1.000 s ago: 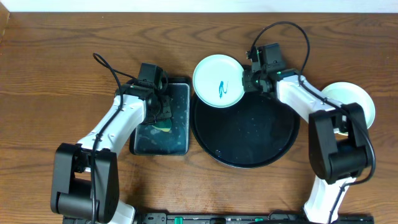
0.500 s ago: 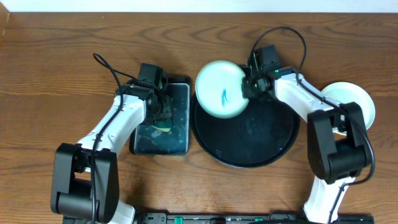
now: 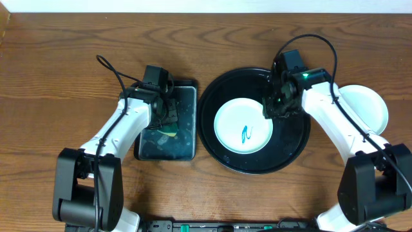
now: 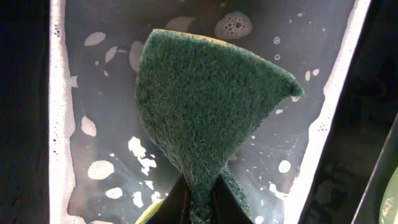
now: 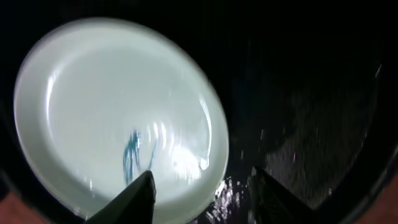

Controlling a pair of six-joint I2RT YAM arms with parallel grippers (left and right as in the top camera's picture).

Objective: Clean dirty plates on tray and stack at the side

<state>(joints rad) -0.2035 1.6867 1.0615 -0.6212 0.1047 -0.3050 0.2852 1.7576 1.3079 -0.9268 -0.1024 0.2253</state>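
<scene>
A pale mint plate [image 3: 243,125] with a teal squiggle at its centre lies flat inside the round black tray [image 3: 291,143]. My right gripper [image 3: 273,106] hovers over the plate's right rim, open. In the right wrist view the plate [image 5: 118,106] sits under one finger, the wet tray floor [image 5: 311,93] under the other, and the right gripper [image 5: 202,180] holds nothing. My left gripper [image 3: 166,119] is shut on the green sponge [image 4: 205,112], pinching its lower end, above the soapy rectangular tray [image 4: 93,93].
A second pale plate [image 3: 368,106] rests on the table to the right of the round tray, partly under my right arm. The small rectangular black tray [image 3: 187,145] lies just left of the round tray. Bare wood surrounds both trays.
The plate was held tilted at the tray's back-left rim; now it lies flat in the tray. My right gripper opened, let it go and shifted right. The left arm stayed still.
</scene>
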